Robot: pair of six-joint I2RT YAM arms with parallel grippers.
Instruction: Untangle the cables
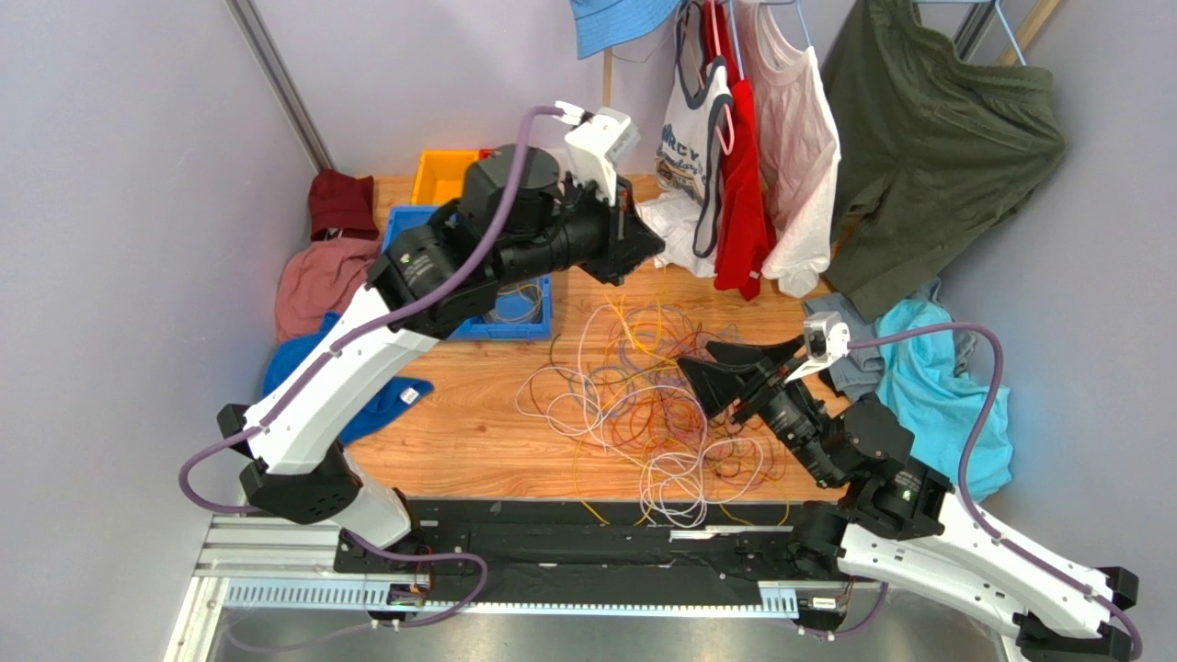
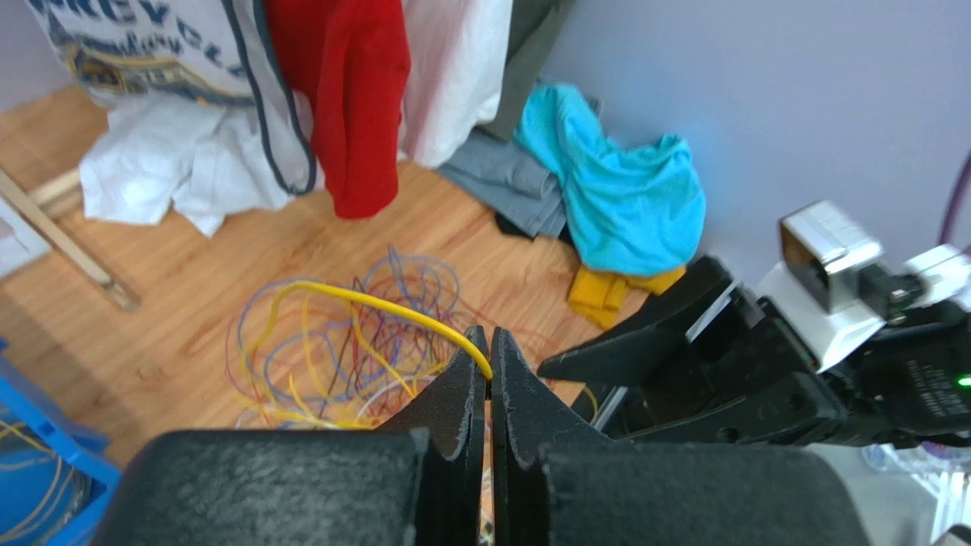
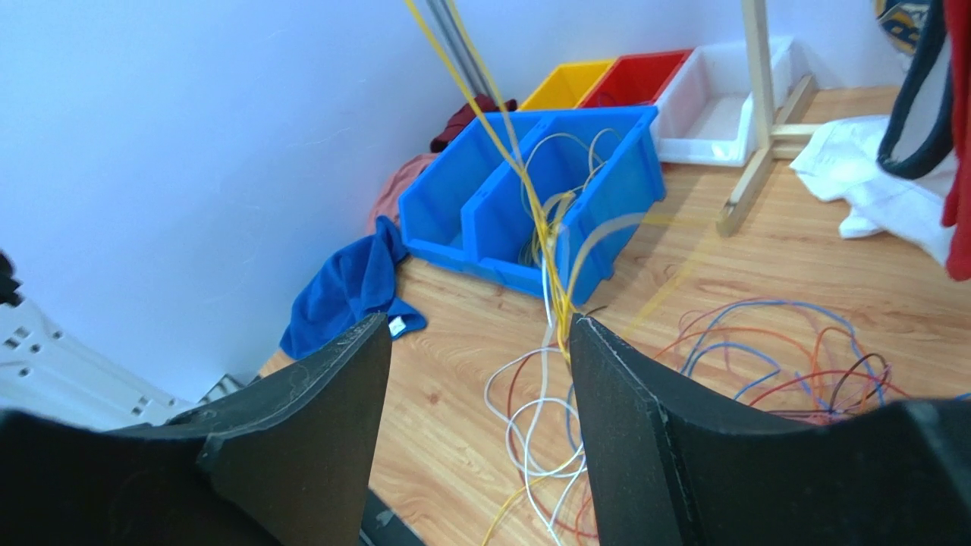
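Left gripper (image 2: pixel 489 338) is up high over the far side of the table (image 1: pixel 463 428). Its jaws are pressed together on 1 yellow cable (image 2: pixel 376 299). The cable arcs from the tips down into the cables (image 1: pixel 649 407), which lie heaped mid-table.

Right gripper (image 3: pixel 479 322) is at mid-height, just right of the heap, jaws wide, nothing between them.

In the right wrist view, straight yellow strands rise out of the top of frame in front of the blue bin (image 3: pixel 456 211). It looks like more than 1 strand. I can't tell whether that is the same cable doubled over or a 2nd one dragged along. A few strands lie inside the bin too.

Step in hand, as judged: draw the yellow cable clear of the heap.

How to do it well:
- Raise the left arm slowly and in 1 steady direction, up and toward the left. Watch whether the heap lifts with it.
- If it does, bring the right gripper down where the yellow leaves the heap and close it on the other colours only, to hold them back.
- Don't jerk. Thin wire can slip out of the fingertips, and a hard pull is likely to tighten loops into knots.
- Once the tail comes free, carry it left, well apart from the heap.
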